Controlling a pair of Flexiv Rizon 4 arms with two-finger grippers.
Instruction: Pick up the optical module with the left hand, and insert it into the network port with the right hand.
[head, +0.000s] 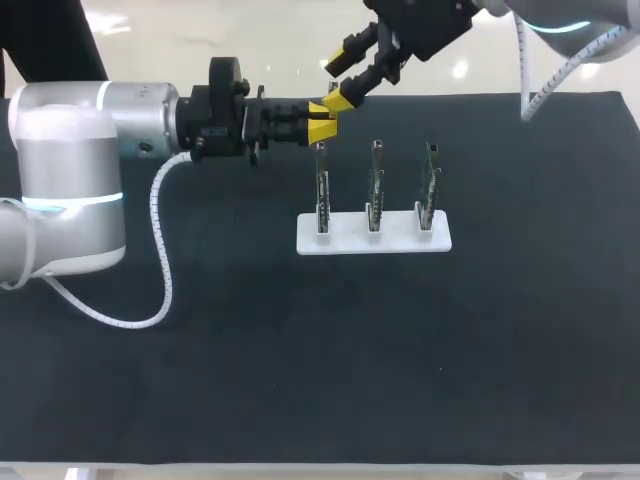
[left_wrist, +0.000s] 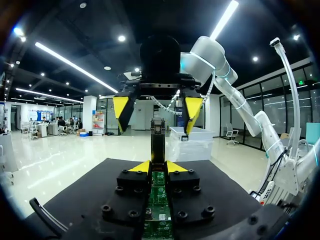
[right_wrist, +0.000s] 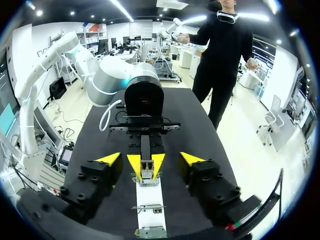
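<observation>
Looked down on a black-covered table (head: 200, 380). Found the optical module (left_wrist: 158, 136) up in the air, well clear of the mat, pinched at its lower end between the yellow tips of the left gripper (left_wrist: 158, 167). Clamped from both sides, by the look of the left wrist view. Stood upright, long axis across that gripper's fingers, free end up. Met there the right gripper (left_wrist: 157, 112), spread wide and gripping nothing. Came at the left one slantwise from above, one yellow tip to either side of the module's free end, touching neither flank.

Judged this the handover: called for closing the right gripper on the free end before letting go on the left. Risked a skewed hold if closed off-centre on so slim a body.

Hung close by the upper end of the leftmost circuit board (head: 322, 188). Could not tell from the head view whether above it or behind it. Counted three boards upright in a white stand (head: 345, 243), the middle board (head: 375, 190) and the far board (head: 430, 188) lying farther toward the right arm's side. Took the metal piece at each board's upper end for a network port (head: 376, 150), though too small to confirm. Needed, on that reading, no re-aiming of the long axis toward the port before insertion. Could not tell which board was meant.
</observation>
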